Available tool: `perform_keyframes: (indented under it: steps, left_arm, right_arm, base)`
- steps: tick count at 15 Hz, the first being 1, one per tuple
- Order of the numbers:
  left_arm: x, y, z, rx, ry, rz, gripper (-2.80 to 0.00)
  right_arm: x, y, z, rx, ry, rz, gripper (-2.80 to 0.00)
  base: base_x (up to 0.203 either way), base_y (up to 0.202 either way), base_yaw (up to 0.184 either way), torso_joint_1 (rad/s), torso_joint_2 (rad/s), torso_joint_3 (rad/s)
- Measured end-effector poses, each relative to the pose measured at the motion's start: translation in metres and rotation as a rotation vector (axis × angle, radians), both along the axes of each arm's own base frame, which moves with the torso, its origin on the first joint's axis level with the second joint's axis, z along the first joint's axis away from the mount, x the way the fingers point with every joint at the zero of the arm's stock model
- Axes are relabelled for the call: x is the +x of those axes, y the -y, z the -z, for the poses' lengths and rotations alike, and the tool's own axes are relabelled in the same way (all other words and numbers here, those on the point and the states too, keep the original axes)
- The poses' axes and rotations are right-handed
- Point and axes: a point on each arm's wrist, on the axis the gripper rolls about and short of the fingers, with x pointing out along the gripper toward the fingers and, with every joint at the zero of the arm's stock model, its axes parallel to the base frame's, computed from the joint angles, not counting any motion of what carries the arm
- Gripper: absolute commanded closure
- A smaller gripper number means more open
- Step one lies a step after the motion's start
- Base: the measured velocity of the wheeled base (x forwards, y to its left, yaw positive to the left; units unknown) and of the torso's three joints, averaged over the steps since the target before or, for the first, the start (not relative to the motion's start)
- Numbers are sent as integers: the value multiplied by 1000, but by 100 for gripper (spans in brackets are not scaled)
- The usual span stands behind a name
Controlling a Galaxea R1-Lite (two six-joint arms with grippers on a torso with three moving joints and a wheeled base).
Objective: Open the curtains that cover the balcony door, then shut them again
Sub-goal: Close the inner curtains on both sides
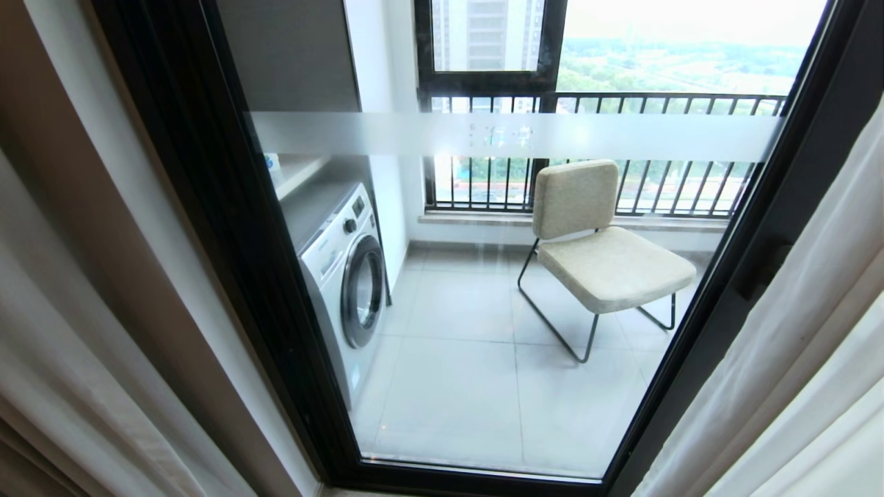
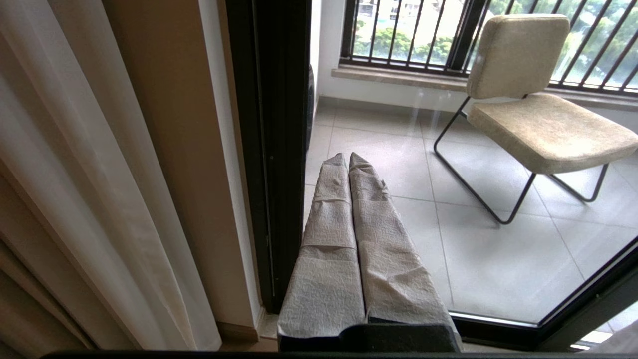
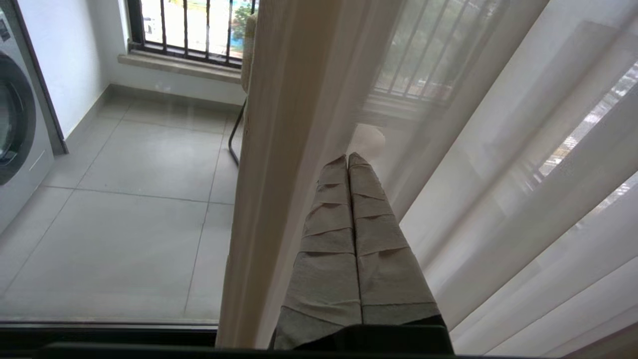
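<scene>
The curtains [image 1: 815, 331] hang drawn aside at both edges of the balcony door [image 1: 228, 228], leaving its glass bare, with a chair [image 1: 601, 248] and washer [image 1: 345, 269] visible beyond. The right gripper [image 3: 348, 157] has its 2 fingers pressed together, empty, tips by the sheer folds. The left gripper [image 2: 348, 155] is likewise closed and empty, beside the door frame.

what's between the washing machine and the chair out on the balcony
Only bare grey floor tiles lie between the washing machine and the chair, seen in the head view through the glass of the balcony door.
</scene>
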Motion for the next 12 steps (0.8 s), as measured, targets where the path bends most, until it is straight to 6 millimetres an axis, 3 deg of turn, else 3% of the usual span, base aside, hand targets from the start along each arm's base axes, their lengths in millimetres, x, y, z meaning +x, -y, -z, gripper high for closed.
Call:
perform_keyframes:
  steps: [6,12]
  left_arm:
    - [0,0,0,0,0,0,0]
    - [0,0,0,0,0,0,0]
  right_arm:
    - [-24,-2,59,8,-68,-108,0]
    - [-37,-5,89,67,-63,-249,0]
  base:
    - [0,0,0,0,0,0]
    - [0,0,0,0,0,0]
